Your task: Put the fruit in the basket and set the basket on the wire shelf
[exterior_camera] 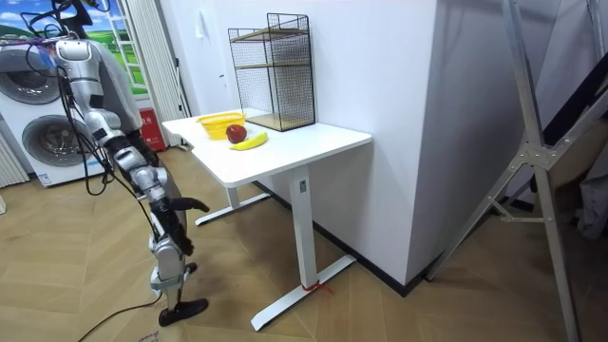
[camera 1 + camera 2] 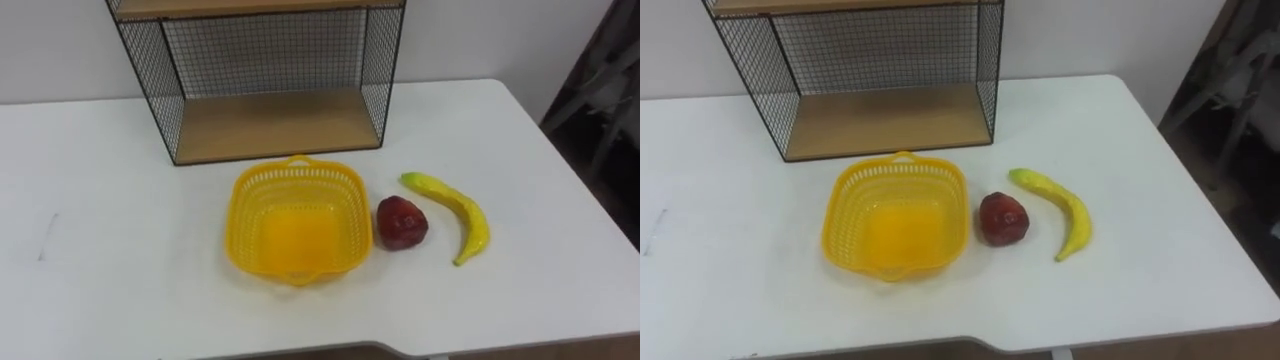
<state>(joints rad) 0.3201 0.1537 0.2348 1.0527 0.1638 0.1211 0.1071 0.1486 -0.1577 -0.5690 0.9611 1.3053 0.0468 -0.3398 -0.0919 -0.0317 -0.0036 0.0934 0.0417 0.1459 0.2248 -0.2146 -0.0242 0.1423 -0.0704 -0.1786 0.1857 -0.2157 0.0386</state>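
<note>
A yellow plastic basket (image 2: 243, 205) stands empty on the white table (image 2: 110, 250), just in front of the wire shelf (image 2: 275, 125). To the right of the basket, almost touching it, lies a dark red fruit (image 2: 401, 222). A banana (image 2: 455, 208) lies further right, curving towards the table's front. In the room view the robot stands at the table's front, with the basket (image 1: 219, 122) and fruit across the tabletop from it. Its right hand (image 1: 187, 204) hangs low by its side, away from the table.
The wire shelf has a wooden lower board and an upper board, both bare, and stands against the wall. The table's right edge (image 2: 575, 190) runs close beyond the banana. Washing machines (image 1: 38, 123) stand behind the robot.
</note>
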